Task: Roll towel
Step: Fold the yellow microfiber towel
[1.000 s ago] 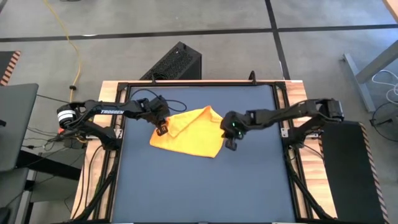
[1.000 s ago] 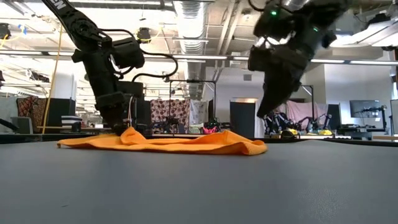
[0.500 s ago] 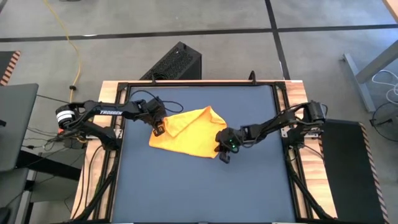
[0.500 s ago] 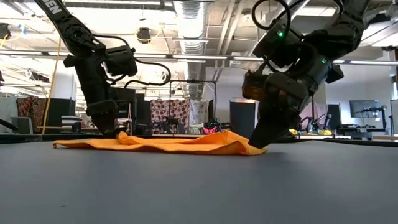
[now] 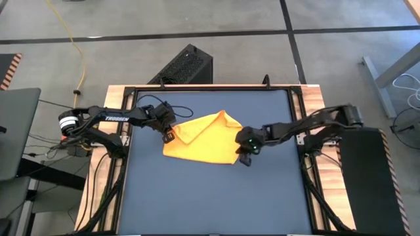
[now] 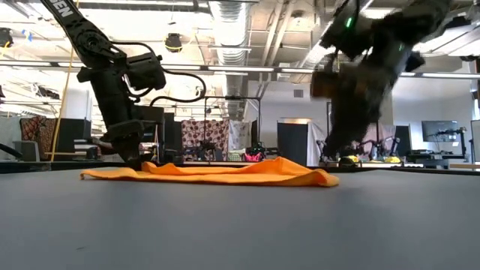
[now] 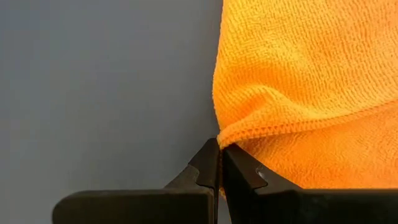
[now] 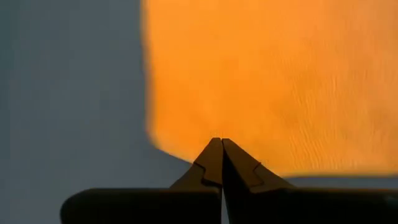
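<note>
The yellow-orange towel (image 5: 200,136) lies flat and a little rumpled on the dark blue tabletop (image 5: 210,196). It also shows in the low view (image 6: 217,174). My left gripper (image 5: 169,135) is down at the towel's left edge, shut on it. My right gripper (image 5: 245,157) is shut. It stands just off the towel's near right corner (image 5: 233,159) and is raised above it in the low view (image 6: 334,154). That corner lies on the table (image 6: 322,178). My left gripper pinches a small raised fold on the towel's left edge (image 7: 231,135) between its two fingertips. The fingers come from above, slanting from the table's left. The rest of the towel lies slack on the table.
The table's black frame rails (image 5: 298,131) run along its left and right sides. Bare blue tabletop lies on the near side of the towel (image 5: 210,196). A black box (image 5: 184,65) stands on the floor beyond the far edge.
My right gripper went down to the towel's near right corner, then rose and drew back toward the table's right edge. The towel's near and right part slid a little toward the right. The fold in my left gripper stayed in place.
</note>
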`<state>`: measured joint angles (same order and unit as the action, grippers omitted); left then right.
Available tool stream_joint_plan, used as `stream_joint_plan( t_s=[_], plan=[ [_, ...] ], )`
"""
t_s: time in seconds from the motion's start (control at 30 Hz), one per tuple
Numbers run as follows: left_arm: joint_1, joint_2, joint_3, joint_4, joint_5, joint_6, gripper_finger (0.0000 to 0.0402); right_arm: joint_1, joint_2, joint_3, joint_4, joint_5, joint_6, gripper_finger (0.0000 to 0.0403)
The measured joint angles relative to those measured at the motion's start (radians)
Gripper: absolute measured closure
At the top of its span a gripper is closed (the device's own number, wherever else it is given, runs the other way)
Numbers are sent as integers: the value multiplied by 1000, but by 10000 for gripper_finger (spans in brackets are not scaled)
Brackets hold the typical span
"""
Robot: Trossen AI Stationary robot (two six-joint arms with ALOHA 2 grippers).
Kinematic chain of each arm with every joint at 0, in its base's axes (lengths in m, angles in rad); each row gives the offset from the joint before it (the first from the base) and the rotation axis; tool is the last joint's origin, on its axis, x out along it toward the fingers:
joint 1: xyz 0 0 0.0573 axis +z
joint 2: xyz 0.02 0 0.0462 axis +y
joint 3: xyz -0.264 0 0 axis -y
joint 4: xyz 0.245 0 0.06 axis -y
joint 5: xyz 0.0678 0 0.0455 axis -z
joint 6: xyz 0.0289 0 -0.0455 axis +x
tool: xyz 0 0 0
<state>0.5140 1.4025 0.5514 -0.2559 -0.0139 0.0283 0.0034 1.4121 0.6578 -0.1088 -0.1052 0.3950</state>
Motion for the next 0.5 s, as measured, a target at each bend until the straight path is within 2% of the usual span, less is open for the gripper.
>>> stream_joint_plan(
  t_s=[0.13,0.23,0.37,0.5],
  plan=[
    [0,0,0,2,0,-16,401,50,-85,-1,-55,-5,-1,376],
    [0,1,-1,6,1,-27,401,110,-98,-1,-76,54,-2,361],
    [0,1,-2,21,8,-33,401,174,-38,-1,-38,129,-3,334],
    [0,2,-2,34,8,-33,401,173,37,-1,79,98,-7,309]
  ],
)
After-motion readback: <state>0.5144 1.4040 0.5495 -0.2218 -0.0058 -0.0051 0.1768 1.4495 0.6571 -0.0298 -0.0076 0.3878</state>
